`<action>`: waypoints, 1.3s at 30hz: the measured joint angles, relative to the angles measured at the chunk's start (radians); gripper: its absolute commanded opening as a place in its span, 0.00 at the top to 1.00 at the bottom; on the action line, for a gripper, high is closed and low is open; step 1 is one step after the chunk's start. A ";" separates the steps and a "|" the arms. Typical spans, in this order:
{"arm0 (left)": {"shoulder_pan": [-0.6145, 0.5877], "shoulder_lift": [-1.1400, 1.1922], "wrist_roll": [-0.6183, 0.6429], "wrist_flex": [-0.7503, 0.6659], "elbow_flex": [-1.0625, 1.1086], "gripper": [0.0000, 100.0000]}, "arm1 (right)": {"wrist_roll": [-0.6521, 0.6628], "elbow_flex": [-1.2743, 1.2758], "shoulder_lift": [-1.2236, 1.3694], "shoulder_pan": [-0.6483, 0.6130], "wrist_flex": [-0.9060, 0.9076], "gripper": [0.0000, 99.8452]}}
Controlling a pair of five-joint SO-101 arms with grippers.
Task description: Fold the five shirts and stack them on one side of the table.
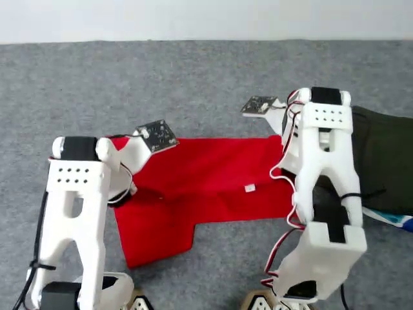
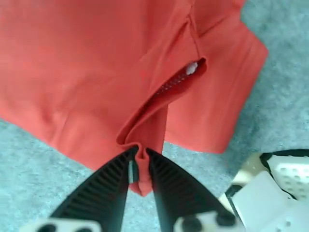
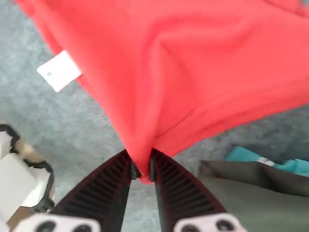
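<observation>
Red shirt (image 1: 213, 174): lay spread across the middle of the grey table (image 1: 193, 84), nearer its front edge, partly folded, one sleeve pointing toward the front. White tag (image 1: 250, 188) on its upper face.

Left gripper (image 2: 139, 154): clenched on a raised fold of the red shirt at its left side. Right gripper (image 3: 141, 166): clenched on the shirt's edge at its right side, the cloth pulled up into a ridge.

Dark green shirt (image 1: 387, 161): at the table's right edge, just beside the red one. Teal cloth (image 1: 393, 219): showing from under the dark green shirt's front edge.
</observation>
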 measured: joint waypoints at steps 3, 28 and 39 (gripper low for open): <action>0.000 0.000 0.003 0.000 0.015 0.99 | 0.018 0.072 -0.043 -0.003 0.000 0.99; 0.000 -0.012 -0.061 0.003 0.210 0.99 | 0.068 0.325 -0.150 0.066 0.000 0.99; 0.000 -0.014 -0.103 0.003 0.256 0.92 | 0.068 0.327 -0.150 0.066 -0.034 0.98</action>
